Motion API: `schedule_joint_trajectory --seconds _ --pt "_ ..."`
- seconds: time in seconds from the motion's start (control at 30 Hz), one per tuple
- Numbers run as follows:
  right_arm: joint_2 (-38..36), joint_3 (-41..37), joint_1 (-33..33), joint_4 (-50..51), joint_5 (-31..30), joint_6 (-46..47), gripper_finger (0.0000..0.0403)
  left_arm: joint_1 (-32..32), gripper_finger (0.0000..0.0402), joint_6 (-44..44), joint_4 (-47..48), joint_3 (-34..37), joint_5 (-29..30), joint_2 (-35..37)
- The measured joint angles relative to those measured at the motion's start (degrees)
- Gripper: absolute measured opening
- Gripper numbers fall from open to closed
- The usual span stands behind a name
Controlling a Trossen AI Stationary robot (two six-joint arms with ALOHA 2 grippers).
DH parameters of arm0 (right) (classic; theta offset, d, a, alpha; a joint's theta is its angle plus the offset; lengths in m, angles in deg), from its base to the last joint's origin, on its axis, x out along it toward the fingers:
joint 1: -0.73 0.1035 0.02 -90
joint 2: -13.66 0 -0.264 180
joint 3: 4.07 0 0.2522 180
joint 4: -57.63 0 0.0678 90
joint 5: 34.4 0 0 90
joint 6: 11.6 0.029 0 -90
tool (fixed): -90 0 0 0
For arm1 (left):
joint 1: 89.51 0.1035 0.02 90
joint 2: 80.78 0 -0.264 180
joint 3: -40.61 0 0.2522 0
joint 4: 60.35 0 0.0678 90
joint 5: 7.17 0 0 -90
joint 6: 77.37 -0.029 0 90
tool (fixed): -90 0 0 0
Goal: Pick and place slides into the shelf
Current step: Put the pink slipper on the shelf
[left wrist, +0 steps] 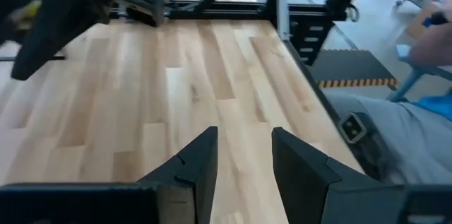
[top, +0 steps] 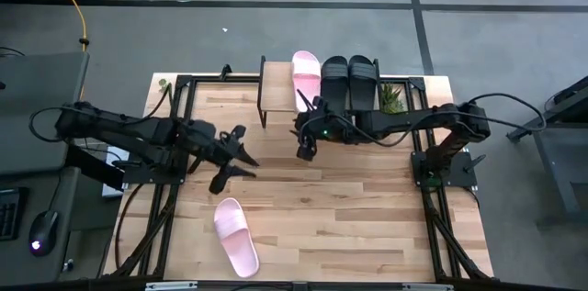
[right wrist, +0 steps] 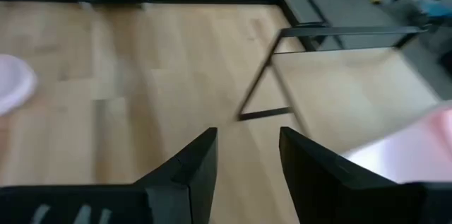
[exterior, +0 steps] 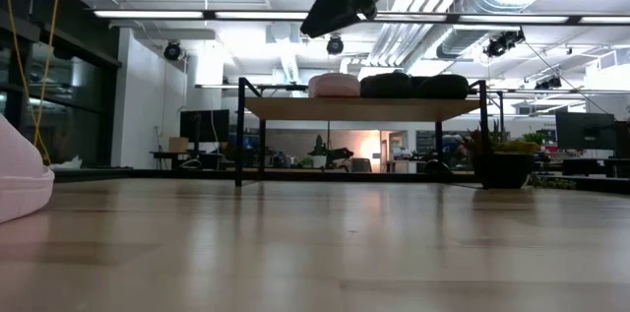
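Observation:
The shelf (top: 276, 98) stands at the table's far edge. On its top board lie a pink slide (top: 306, 75) and two black slides (top: 347, 80) side by side, soles down. A second pink slide (top: 236, 236) lies on the table near the front edge, left of centre; it also shows in the low view (exterior: 20, 179). My left gripper (left wrist: 244, 136) hangs open above the table's middle left, nothing between its fingers. My right gripper (right wrist: 247, 136) hangs open just in front of the shelf (right wrist: 339, 90), also holding nothing.
A small potted plant (top: 392, 98) stands at the shelf's right end. Black frame rails (top: 175, 135) run along the table's left, right and far edges. Bare wood (top: 349, 208) lies between the shelf and the near pink slide. A person (left wrist: 434, 37) shows beyond the table.

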Motion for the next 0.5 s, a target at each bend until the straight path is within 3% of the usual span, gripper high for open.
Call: schedule_joint_trajectory --seconds 0.2,0.5 --pt "0.0 0.0 3.0 0.5 3.7 3.3 0.0142 -7.8 0.012 3.4 0.6 0.0 5.8 0.0" --pt "0.0 0.0 7.8 0.5 4.1 4.9 0.0142 -19.1 0.012 9.5 2.6 0.0 15.5 -0.4"
